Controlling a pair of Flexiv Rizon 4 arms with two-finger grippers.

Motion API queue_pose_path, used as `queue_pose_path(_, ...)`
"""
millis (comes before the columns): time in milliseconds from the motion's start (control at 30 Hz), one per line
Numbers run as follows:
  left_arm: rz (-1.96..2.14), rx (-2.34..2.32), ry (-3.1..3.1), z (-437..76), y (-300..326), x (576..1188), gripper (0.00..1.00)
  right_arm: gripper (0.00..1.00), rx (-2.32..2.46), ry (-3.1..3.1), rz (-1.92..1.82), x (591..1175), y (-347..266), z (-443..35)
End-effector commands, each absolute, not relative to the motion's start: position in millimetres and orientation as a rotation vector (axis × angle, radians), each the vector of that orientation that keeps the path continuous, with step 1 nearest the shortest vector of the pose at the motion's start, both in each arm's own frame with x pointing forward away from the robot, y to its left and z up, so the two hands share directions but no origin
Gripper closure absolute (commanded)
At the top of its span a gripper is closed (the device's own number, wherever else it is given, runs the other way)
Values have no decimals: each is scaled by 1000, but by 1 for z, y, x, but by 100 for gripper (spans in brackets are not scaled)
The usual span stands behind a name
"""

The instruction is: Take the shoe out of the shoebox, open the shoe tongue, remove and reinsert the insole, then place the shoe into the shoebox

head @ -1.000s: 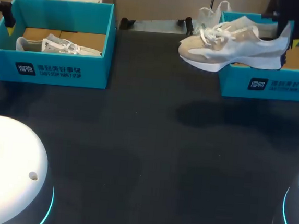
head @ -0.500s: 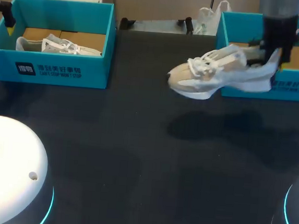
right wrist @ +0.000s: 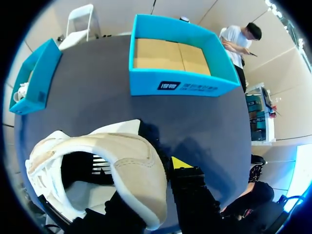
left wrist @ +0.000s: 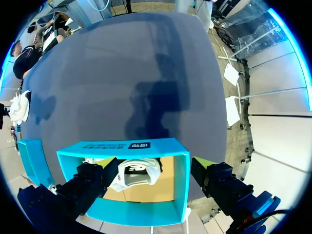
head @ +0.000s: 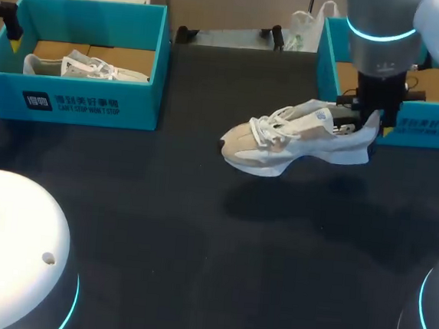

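So the shoe (head: 295, 139) was out of the right shoebox (head: 437, 136) here. It hung in the air just in front of that box's front corner, toe pointing away from the box and tipped down a bit. Its shadow sat on the dark table (head: 160, 228) underneath.

The right gripper (right wrist: 152, 183) had it by the heel, right beside the box's front wall. In the right wrist view one yellow-tipped finger was pressed against the outside of the heel collar. The other finger was mostly buried behind the shoe, so I'd call it pinched on the heel, but I couldn't properly see the inner contact. Beyond the shoe, the box showed its cardboard floor.

Well apart from that box, across the table, was the other shoebox (head: 79, 102) with a second shoe (left wrist: 139, 173) lying inside. The left gripper (left wrist: 156, 185) hung over it with its fingers spread wide, one over the inside of the box and the other just outside its end wall, gripping nothing.
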State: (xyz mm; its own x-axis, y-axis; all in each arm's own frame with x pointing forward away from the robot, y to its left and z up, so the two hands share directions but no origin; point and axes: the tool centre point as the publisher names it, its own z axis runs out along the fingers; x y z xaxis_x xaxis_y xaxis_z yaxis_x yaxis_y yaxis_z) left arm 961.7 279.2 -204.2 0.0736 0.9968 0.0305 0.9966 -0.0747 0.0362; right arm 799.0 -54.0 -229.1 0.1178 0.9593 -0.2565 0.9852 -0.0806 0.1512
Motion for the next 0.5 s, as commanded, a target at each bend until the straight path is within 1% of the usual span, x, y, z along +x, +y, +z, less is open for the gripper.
queue_pose_path(33, 78, 2298, 2132, -204, 280, 961, 0, 100, 2111, 1909, -109, 796, -56, -228)
queue_pose_path(133, 78, 2298, 2132, -204, 280, 961, 0, 100, 2081, 1916, -74, 790, -43, -228)
queue_pose_path(333, 78, 2298, 2132, -204, 280, 961, 0, 100, 2033, 1963, -142, 742, 17, -267)
queue_pose_path(500, 78, 2298, 2132, -204, 280, 961, 0, 100, 2063, 1976, -164, 709, 55, -286)
